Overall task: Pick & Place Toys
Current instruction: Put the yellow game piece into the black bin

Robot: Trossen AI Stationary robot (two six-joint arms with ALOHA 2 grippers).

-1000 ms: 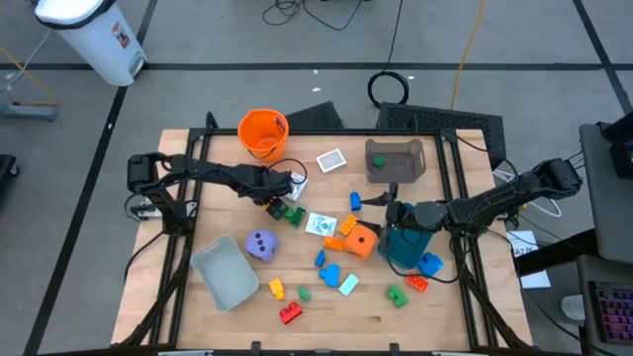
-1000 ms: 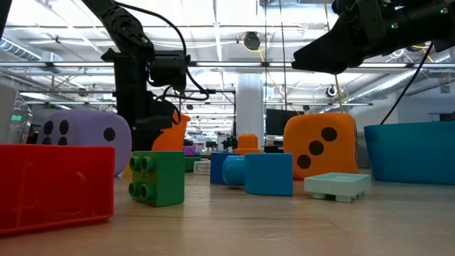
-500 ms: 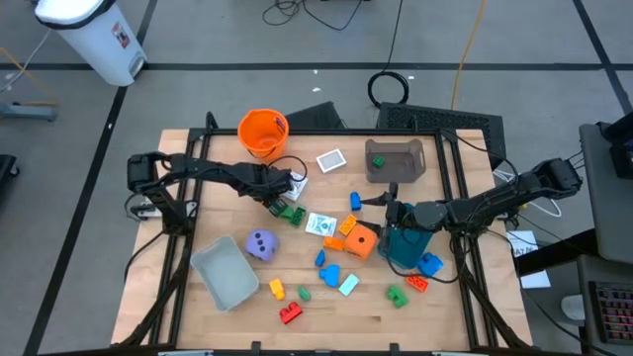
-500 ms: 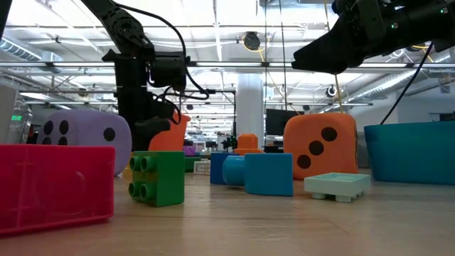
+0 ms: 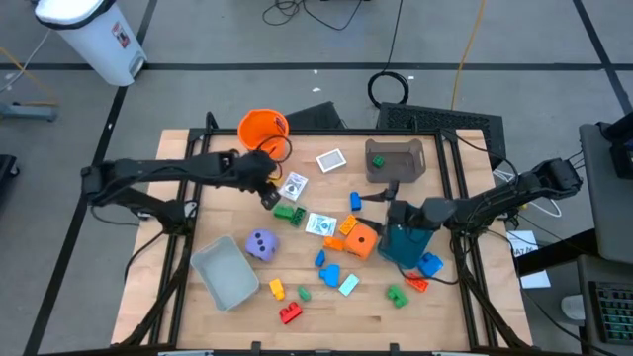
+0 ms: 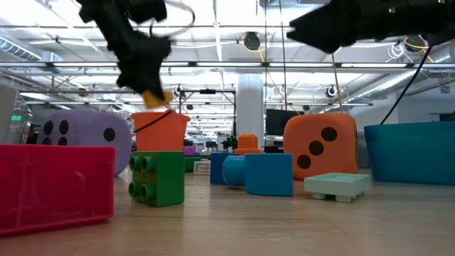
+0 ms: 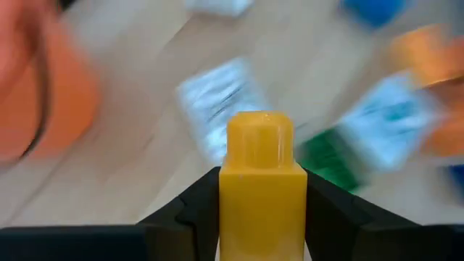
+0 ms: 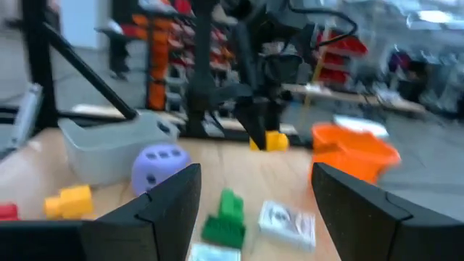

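My left gripper (image 5: 267, 191) hangs above the table between the orange bucket (image 5: 262, 132) and a green block (image 5: 289, 212), shut on a yellow block (image 7: 261, 181). The low view shows that block (image 6: 156, 96) in the air. My right gripper (image 8: 257, 210) stands open and holds nothing, raised above the teal bin (image 5: 404, 242). On the wood lie a purple die (image 5: 261, 244), an orange die (image 5: 361, 240), white cards (image 5: 320, 224), and blue, red, green and yellow blocks. My left gripper pinches the yellow block by two opposite sides (image 7: 230, 199) between its two fingers (image 7: 192, 214). The fingers slant downward from the table's left. The block's single stud (image 7: 259, 134) points away from the gripper. The block is lifted clear of the table.
An open grey bin (image 5: 226, 272) sits near the front left and a second grey bin (image 5: 396, 158) at the far right. The orange bucket stands at the far edge. Blocks cluster in front of the teal bin; a red block (image 6: 53, 186) lies nearest the low camera.
My left gripper has risen from the table beside the green block and has tipped less steeply downward. It carries the yellow block, which is now lifted clear. The gripper has shifted a little toward the table's far edge. My right gripper's wrist has tipped up.
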